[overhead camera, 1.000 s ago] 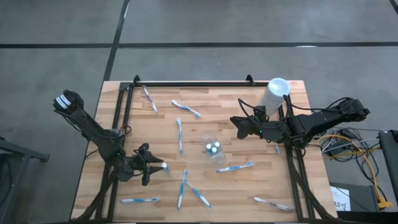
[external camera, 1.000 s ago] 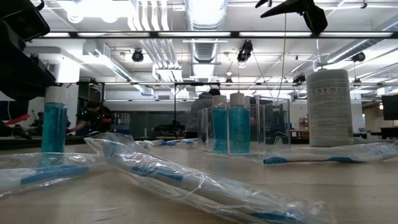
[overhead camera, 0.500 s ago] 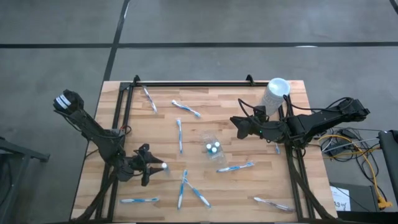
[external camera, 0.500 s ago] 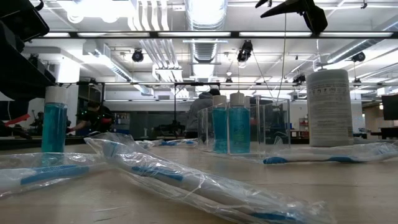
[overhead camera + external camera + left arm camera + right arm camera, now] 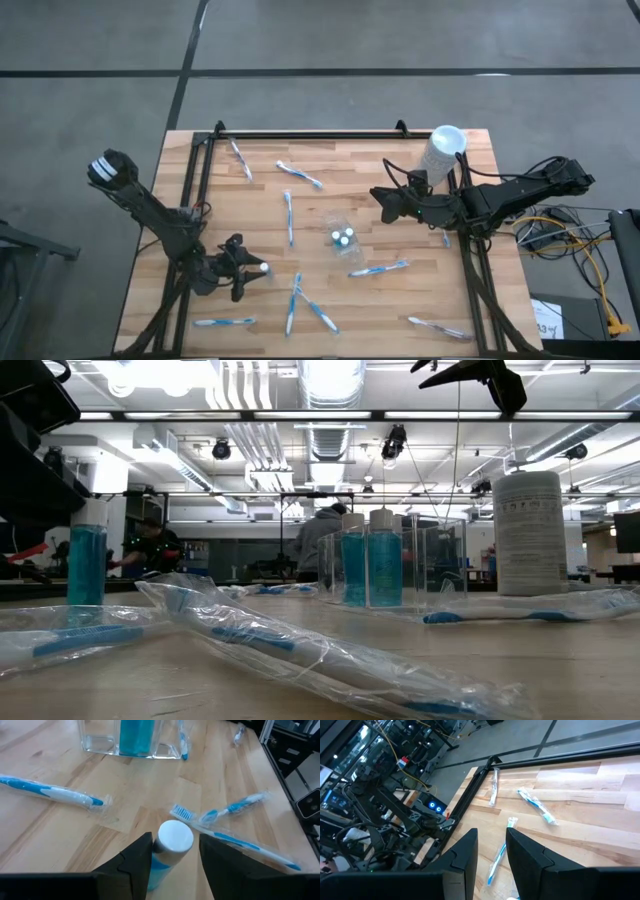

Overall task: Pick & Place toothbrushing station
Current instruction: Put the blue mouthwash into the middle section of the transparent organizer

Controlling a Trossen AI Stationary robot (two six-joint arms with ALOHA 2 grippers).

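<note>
A small blue tube with a white cap (image 5: 175,837) stands upright on the table near its left front (image 5: 262,268). My left gripper (image 5: 250,270) is open, one finger on each side of the tube. The clear pouch (image 5: 338,225) stands mid-table with three more tubes (image 5: 368,565) upright in it. Several wrapped blue-and-white toothbrushes (image 5: 289,215) lie flat around the tabletop. My right gripper (image 5: 385,200) hangs nearly closed and bare, high above the table's right half. My left gripper comes at the tube level and slightly from above, from the table's left. A gap shows between the cap and one finger (image 5: 215,860). The other finger (image 5: 140,862) stands right against the tube's side; whether it touches I cannot tell.
A tall white cylinder (image 5: 443,150) stands at the far right corner. Black rails (image 5: 300,134) run along the far, left and right edges. Two toothbrushes (image 5: 235,827) lie just beyond the tube. People move in the room behind the table.
My left arm has leaned a little lower over the standing tube. The tube has stayed where it was.
</note>
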